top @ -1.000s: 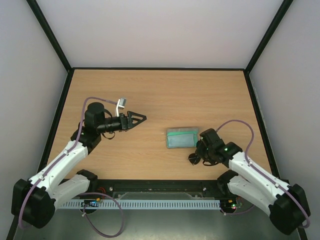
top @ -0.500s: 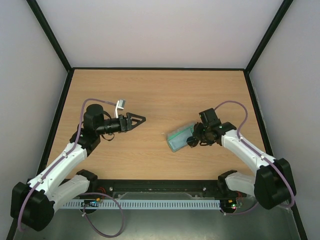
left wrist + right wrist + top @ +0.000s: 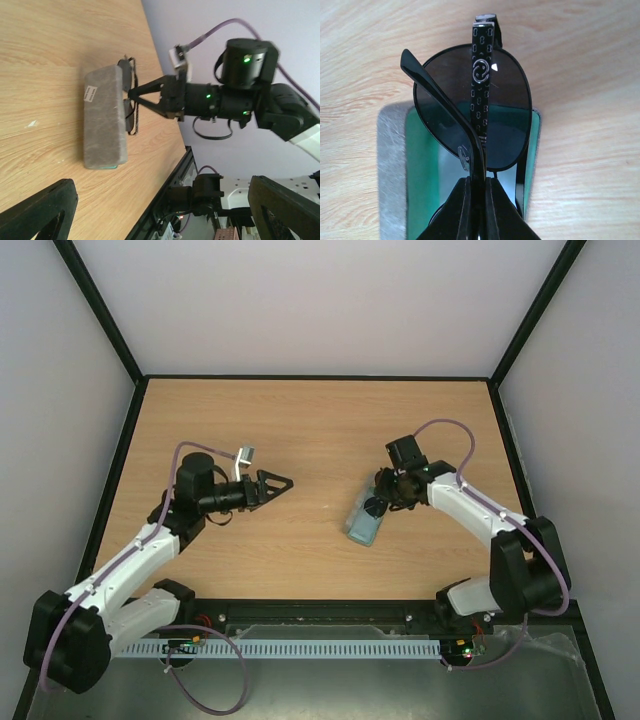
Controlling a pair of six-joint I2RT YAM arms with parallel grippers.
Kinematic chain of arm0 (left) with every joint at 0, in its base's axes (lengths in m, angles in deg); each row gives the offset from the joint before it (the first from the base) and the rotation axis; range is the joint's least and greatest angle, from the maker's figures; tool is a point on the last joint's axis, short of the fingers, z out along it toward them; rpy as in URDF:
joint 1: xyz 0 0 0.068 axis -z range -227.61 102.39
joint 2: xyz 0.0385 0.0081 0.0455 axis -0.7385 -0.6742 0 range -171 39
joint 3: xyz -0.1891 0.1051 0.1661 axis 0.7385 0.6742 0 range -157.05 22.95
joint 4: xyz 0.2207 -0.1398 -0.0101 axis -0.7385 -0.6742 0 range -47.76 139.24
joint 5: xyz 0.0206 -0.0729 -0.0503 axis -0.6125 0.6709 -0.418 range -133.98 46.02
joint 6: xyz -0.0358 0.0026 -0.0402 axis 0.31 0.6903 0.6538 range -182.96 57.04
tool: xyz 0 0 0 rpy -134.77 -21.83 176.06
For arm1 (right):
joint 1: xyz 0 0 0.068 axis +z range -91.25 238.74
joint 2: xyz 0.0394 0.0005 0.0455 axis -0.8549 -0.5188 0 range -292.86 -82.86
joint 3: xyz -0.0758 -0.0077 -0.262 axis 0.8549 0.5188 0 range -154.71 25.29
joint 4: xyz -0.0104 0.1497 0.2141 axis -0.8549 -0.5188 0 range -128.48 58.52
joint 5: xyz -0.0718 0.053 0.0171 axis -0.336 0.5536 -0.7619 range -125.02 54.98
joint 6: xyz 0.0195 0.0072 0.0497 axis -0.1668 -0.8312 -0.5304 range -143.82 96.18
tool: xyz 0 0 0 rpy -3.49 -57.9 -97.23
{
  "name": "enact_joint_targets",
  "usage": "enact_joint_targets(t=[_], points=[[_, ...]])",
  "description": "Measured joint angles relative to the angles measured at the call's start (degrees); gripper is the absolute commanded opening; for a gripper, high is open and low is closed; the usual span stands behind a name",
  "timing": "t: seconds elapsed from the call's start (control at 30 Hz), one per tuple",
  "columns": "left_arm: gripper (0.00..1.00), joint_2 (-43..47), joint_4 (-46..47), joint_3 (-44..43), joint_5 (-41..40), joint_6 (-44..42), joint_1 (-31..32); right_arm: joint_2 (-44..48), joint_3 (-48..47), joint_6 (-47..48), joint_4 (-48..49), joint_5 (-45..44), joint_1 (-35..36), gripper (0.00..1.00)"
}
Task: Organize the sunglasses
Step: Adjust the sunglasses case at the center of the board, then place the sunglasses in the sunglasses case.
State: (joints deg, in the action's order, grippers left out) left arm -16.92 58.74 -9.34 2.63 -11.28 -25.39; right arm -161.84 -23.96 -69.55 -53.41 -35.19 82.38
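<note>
My right gripper [image 3: 479, 184] is shut on the sunglasses [image 3: 496, 120], pinching the folded dark frame and temple arms between its fingers. The round dark lenses hang just over the open grey case [image 3: 390, 170], whose green lining [image 3: 420, 175] shows beneath them. From above, the right gripper [image 3: 379, 502] sits at the far end of the case [image 3: 362, 527], right of centre on the table. The left wrist view shows the case [image 3: 105, 120] from the side, with the sunglasses [image 3: 131, 102] behind it. My left gripper [image 3: 284, 481] hovers open and empty, left of centre and pointing towards the case.
The wooden table [image 3: 310, 420] is bounded by black rails and pale walls. A black rail [image 3: 320, 608] runs along the near edge by the arm bases. The right arm's purple cable [image 3: 450, 430] arcs above its forearm.
The right arm swung away from the near edge with the sunglasses. The case turned from lying crosswise to slanting towards the front. The left arm barely shifted.
</note>
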Motion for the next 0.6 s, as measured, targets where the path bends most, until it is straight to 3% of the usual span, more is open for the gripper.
enact_joint_targets(t=[0.23, 0.43, 0.6], points=[[0.93, -5.38, -0.04, 2.36, -3.37, -0.98, 2.86, -3.1, -4.85, 3.91, -0.55, 0.68, 0.0, 0.01], [0.93, -11.78, -0.02, 2.4, -8.04, -1.4, 10.23, -1.03, -4.15, 5.44, -3.78, 0.63, 0.11, 0.02], [0.93, -13.16, 0.2, 2.45, -10.69, -1.31, 11.8, -0.37, -2.84, 5.62, -4.9, 0.59, 2.8, 0.01]])
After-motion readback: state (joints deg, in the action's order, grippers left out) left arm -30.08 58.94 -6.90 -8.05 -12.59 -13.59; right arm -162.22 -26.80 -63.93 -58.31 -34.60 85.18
